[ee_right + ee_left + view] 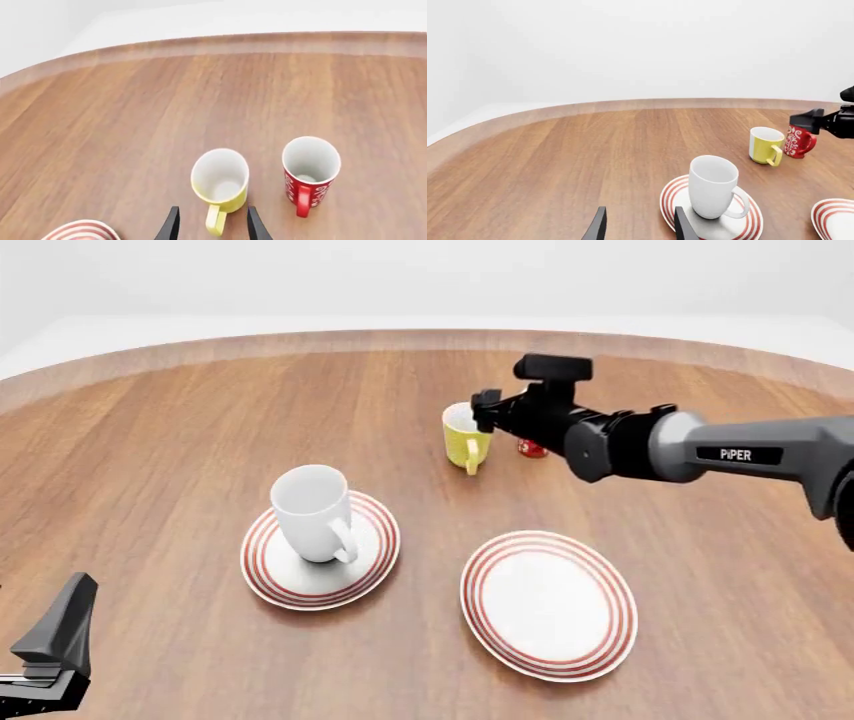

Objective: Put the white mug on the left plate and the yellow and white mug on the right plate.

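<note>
Your right gripper (210, 224) is spread and empty, its fingers on either side of the yellow mug's (220, 183) handle but not touching it. The white mug (314, 514) already stands on the left plate (274, 580), so I judge the second half is in hand. Next you need to lower, close on the yellow mug and carry it to the right plate (549, 604), which is bare. Your left gripper (637, 225) is spread too, beside the left plate. The red cup (309, 172) stands just beside; in the front view your arm hides most of it.
</note>
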{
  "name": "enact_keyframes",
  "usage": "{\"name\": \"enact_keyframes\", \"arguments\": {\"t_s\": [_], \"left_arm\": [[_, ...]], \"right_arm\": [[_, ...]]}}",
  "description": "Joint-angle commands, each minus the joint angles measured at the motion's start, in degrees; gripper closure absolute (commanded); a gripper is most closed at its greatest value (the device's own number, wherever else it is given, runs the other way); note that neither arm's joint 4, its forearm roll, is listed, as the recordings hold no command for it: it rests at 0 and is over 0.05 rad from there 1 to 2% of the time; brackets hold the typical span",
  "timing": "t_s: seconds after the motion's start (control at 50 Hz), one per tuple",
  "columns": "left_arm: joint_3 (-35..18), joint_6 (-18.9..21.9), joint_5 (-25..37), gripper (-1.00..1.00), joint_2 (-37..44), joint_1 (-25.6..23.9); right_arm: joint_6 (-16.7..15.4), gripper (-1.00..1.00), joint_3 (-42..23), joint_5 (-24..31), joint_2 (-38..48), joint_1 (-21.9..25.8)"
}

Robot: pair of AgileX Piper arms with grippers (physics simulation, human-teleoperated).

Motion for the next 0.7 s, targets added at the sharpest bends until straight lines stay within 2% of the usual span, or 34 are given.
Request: {"name": "enact_keyframes", "arguments": {"t_s": [0.02, 0.7], "left_arm": [[0.0, 0.0, 0.0, -1.0, 0.0, 0.0], [0.0, 0.0, 0.0, -1.0, 0.0, 0.0]], "right_arm": [[0.29, -1.0, -1.64, 1.4, 2.36, 0.06], [2.06, -1.0, -6.37, 5.6, 5.92, 0.6]]}}
